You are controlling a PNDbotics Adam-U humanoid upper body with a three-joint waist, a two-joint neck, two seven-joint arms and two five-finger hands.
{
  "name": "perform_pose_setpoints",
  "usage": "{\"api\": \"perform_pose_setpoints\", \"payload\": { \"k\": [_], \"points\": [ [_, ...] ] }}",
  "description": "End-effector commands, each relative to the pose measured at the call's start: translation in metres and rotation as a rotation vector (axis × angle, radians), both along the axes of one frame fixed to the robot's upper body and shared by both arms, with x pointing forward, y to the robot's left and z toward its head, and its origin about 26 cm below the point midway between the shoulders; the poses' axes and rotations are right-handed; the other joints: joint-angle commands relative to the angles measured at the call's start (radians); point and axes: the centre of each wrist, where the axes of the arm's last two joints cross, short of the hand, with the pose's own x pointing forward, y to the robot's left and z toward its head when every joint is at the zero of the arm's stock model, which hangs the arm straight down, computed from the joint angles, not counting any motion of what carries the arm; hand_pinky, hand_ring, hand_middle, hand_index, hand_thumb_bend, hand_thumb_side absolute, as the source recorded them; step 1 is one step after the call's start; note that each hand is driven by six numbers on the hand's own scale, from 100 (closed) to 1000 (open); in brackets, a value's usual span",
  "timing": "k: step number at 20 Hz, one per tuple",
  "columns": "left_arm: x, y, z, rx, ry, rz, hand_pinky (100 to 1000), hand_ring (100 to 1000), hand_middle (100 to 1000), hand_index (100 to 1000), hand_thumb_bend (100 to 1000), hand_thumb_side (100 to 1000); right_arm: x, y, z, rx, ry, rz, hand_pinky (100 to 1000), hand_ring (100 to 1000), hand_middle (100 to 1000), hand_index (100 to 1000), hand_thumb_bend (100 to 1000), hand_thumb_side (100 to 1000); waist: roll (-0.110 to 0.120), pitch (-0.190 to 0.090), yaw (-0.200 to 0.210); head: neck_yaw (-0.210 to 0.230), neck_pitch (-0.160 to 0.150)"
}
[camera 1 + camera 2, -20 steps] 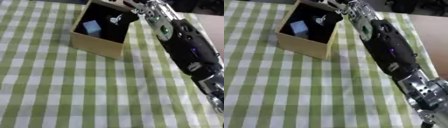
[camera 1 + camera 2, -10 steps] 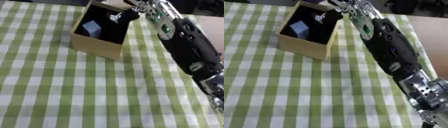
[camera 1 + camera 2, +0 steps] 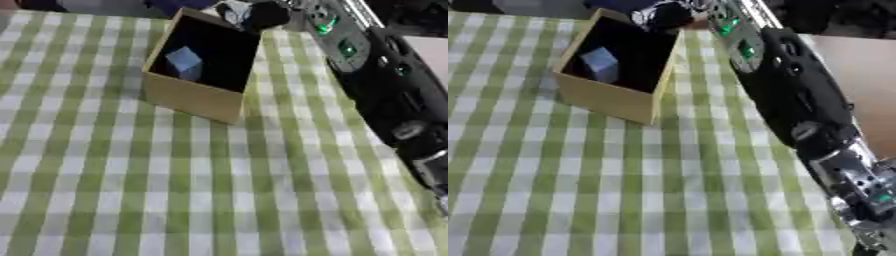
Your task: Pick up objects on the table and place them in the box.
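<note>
right hand (image 3: 262,14): at box's far rim, grip hidden, cannot tell if it holds anything | change: black-and-white item, over the box a second ago, now at far corner | box (image 3: 188,97): holds blue block (image 3: 185,62) | cloth (image 3: 131,180): nothing loose in view

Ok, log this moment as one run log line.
right hand: at far rim of box, state unclear | blue block: inside box | left hand: not in view
</note>
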Motion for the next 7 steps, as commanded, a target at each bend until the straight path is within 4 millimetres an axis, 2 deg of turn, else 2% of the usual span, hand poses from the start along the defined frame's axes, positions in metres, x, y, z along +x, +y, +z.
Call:
{"api": "perform_pose_setpoints", "payload": {
  "k": [1,7],
  "points": [
    [-0.003,0.003,0.007,0.006,-0.022,0.008,670,666,632,702,201,630,-0.019,-0.008,0.023,0.061,-0.088,0.025,796,850,687,795,100,616,0.009,-0.033,-0.005,0.004,0.000],
    [-0.003,0.005,0.006,0.005,-0.024,0.017,671,666,633,703,202,627,-0.061,-0.012,0.036,0.199,-0.164,0.128,754,825,663,777,100,620,0.016,-0.039,-0.023,0.024,0.007]
  ]
}}
